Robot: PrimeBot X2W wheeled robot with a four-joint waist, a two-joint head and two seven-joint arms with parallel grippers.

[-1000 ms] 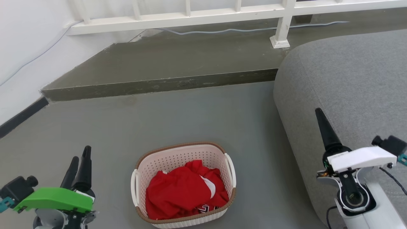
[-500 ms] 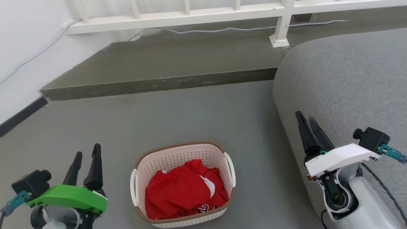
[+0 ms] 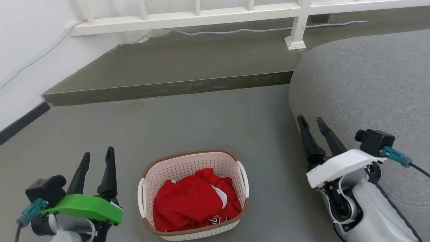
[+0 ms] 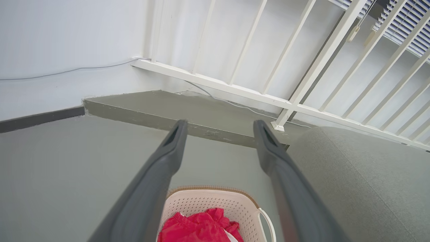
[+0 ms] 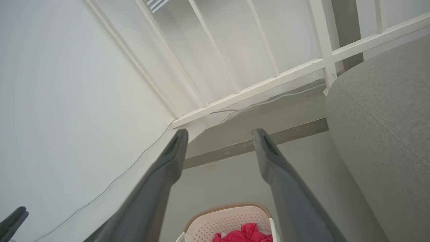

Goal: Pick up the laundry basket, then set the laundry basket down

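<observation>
Basket on the floor, a claw on each side, both empty.

The laundry basket sits flat on the grey floor just in front of the robot. A crumpled red garment is heaped inside, and there is a white handle on each side, turned out toward the arms. The left gripper hovers off its left side. The right gripper hovers off its right, close to the grey sofa. Both have their fingers fully open, hold nothing and are clear of the basket. Flanking it like this looks to me like the set-up for a two-handed lift by the handles, which would keep the load level.
</observation>
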